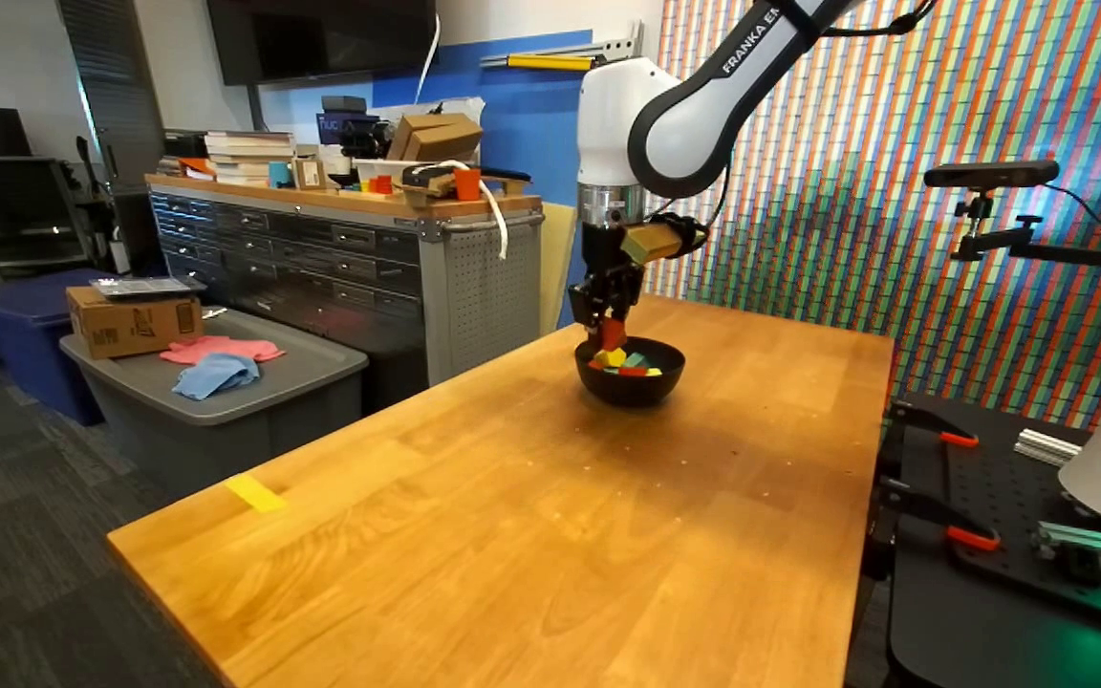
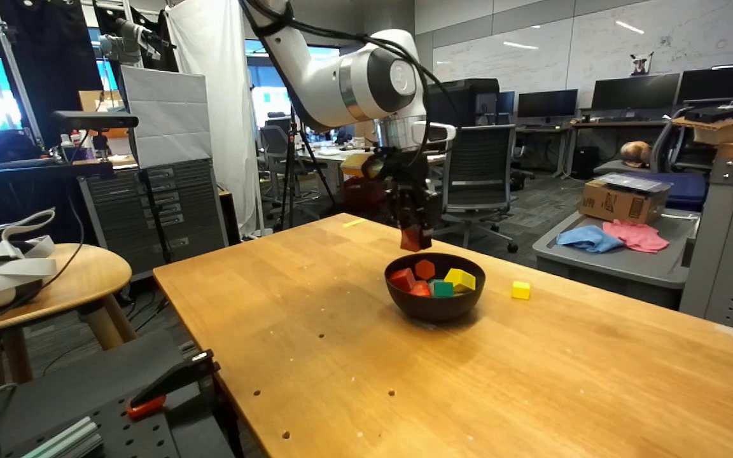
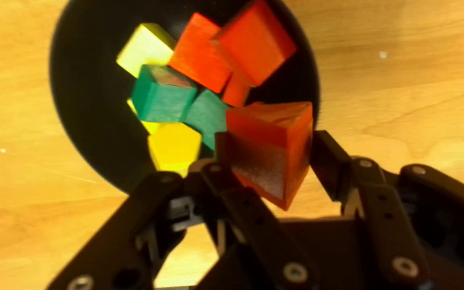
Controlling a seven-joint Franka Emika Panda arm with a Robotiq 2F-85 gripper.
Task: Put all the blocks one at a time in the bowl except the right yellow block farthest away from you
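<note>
Robotics lab, part office. Above gripper (image 3: 272, 149): one white robot arm (image 1: 703, 119), bears FRANKA lettering (image 1: 751, 41). Below gripper: one wooden table (image 1: 512, 535). Beyond gripper, in an exterior view: office chair (image 2: 478, 168), monitors (image 2: 635, 100), whiteboard (image 2: 506, 73). To one side of gripper, in an exterior view: drawer cabinet (image 1: 302, 253); to the other, perforated black plate (image 1: 1009, 487) with clamps (image 1: 942, 513), bar-shaped camera (image 1: 990, 174).

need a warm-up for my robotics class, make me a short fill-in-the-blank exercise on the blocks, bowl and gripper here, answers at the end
1. The held block in the gripper is ____ in colour.
2. The bowl is ____ in colour.
3. In an exterior view, the lone block on the table beside the bowl is ____ in colour.
4. The gathered blocks inside the bowl are red, yellow and ____.

Missing words: red; black; yellow; green.
</note>
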